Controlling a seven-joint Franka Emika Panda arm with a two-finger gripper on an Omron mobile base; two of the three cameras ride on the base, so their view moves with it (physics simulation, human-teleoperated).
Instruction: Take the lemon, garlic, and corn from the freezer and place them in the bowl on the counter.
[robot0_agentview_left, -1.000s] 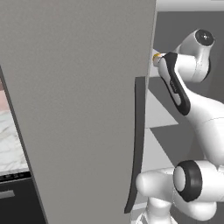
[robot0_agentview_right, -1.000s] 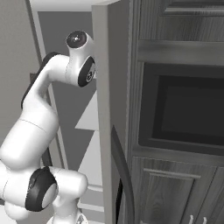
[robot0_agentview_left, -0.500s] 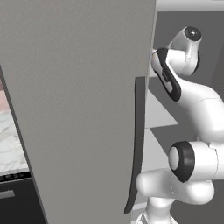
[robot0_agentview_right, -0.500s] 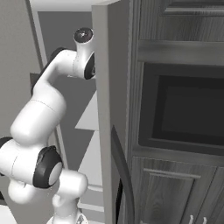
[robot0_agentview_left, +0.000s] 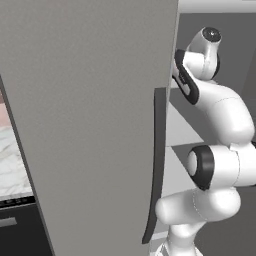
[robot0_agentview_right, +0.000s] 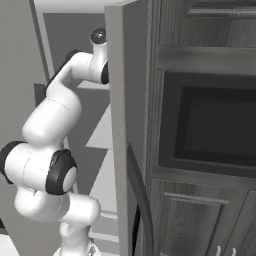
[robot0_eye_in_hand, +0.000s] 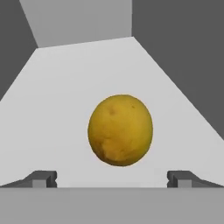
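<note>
Yellow-orange, one lemon (robot0_eye_in_hand: 120, 130) alone on one pale freezer shelf (robot0_eye_in_hand: 65, 87), end effector (robot0_eye_in_hand: 113, 178) wide open, empty

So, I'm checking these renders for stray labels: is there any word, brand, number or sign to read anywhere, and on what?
None to read: the freezer door, its handle, the lemon, the shelf it lies on, the wooden cabinets and the dark oven window all carry no writing.
</note>
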